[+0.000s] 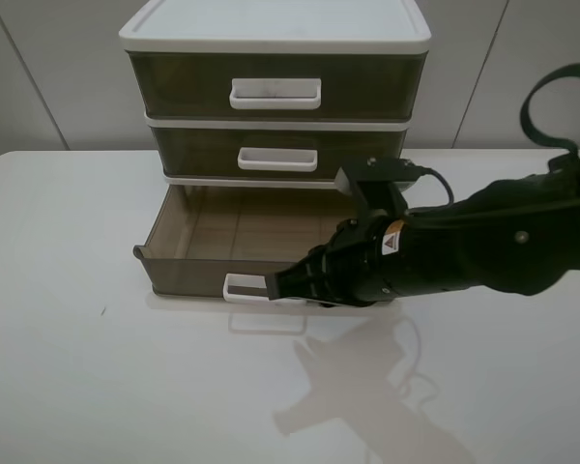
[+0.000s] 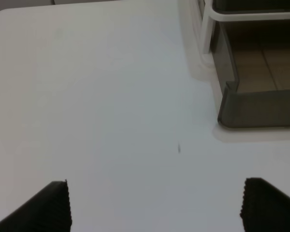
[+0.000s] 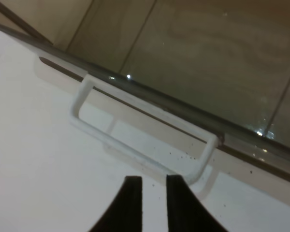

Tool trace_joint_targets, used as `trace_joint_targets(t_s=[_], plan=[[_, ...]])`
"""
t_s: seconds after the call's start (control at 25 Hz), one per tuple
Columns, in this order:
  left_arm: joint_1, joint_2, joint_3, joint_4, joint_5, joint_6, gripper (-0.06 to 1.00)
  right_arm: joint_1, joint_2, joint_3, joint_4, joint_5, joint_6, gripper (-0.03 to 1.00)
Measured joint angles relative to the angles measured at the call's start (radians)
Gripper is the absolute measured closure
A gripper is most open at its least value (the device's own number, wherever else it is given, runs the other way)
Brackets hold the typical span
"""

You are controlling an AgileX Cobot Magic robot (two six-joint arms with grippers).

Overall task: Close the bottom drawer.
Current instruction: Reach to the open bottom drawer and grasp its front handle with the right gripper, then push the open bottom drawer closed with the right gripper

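The bottom drawer [image 1: 186, 275] of the white-framed unit [image 1: 275, 29] is pulled out and its smoky-brown tray is empty. Its white loop handle [image 1: 242, 288] faces the table's front. My right gripper [image 1: 282, 284] is at the right end of that handle, its jaws almost together and holding nothing. In the right wrist view the two dark fingertips [image 3: 133, 186] sit just in front of the handle [image 3: 130, 151], close to its bar. My left gripper [image 2: 155, 186] is open over bare table, to the left of the drawer's front corner [image 2: 261, 108]. It is out of the exterior high view.
The middle drawer [image 1: 277, 153] and the top drawer [image 1: 275, 85] are shut. The unit stands at the back of a white table [image 1: 77, 338]. My right arm [image 1: 483, 246] reaches in from the right, across the drawer's right front corner.
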Motion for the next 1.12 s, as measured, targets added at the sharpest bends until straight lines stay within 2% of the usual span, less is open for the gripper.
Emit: trace_joint_targets(t_s=[0.4,1.12], plan=[[0.0,0.0,0.0,0.0,0.0,0.0,0.23,0.007,0.166,-0.124,0.0,-0.01,0.0,0.95],[0.0,0.0,0.0,0.0,0.0,0.0,0.23,0.011,0.238,-0.127,0.0,-0.205,0.0,0.95]])
